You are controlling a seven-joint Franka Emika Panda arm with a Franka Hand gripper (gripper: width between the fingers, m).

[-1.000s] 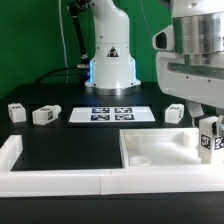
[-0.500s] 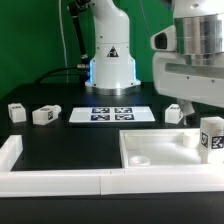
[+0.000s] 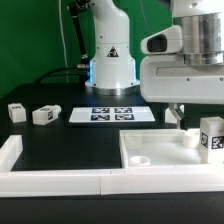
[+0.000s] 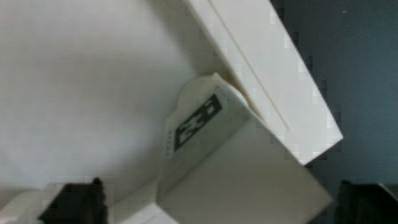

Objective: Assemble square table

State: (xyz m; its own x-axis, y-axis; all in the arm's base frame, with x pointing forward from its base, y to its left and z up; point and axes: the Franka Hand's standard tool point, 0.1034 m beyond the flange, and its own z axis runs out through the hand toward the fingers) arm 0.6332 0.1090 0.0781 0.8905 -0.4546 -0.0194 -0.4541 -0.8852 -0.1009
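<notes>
The white square table top (image 3: 150,150) lies at the front on the exterior view's right. One white tagged leg (image 3: 211,137) stands upright in its right corner. My gripper (image 3: 200,112) hangs just above that leg and is open. In the wrist view the leg (image 4: 222,140) sits inside the top's raised rim (image 4: 267,60). It lies between my two dark fingertips (image 4: 80,203) with a gap on each side. Two more legs (image 3: 15,111) (image 3: 43,115) lie on the black table at the left.
The marker board (image 3: 112,113) lies in front of the robot base (image 3: 110,60). Long white border rails (image 3: 60,180) run along the front and left edges. My hand hides the area behind the table top on the right.
The jaws have spread apart and let go of the leg, which stays standing in the corner. My hand has turned in place.
</notes>
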